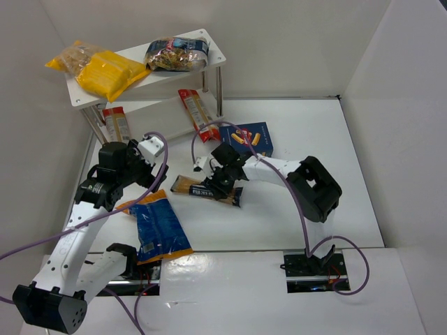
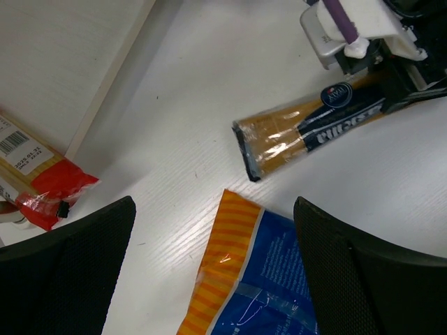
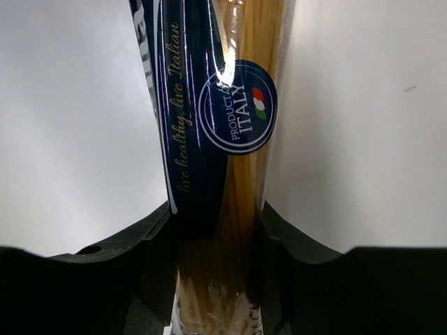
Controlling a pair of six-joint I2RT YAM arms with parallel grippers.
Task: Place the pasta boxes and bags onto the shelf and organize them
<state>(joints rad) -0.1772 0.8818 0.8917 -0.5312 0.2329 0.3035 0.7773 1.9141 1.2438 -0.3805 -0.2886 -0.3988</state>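
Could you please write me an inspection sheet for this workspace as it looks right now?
Surface: white table, no spills seen.
Job's things: shelf carries yellow bags and a dark bag on top, with red-and-white packs beneath; box, spaghetti pack and blue bag lie on the table.
Clutter: nothing seen.
Grippers: left gripper open above the blue bag's orange end; right gripper shut on the spaghetti pack.
Cables: purple cables loop along both arms.
Surroundings: white walls.
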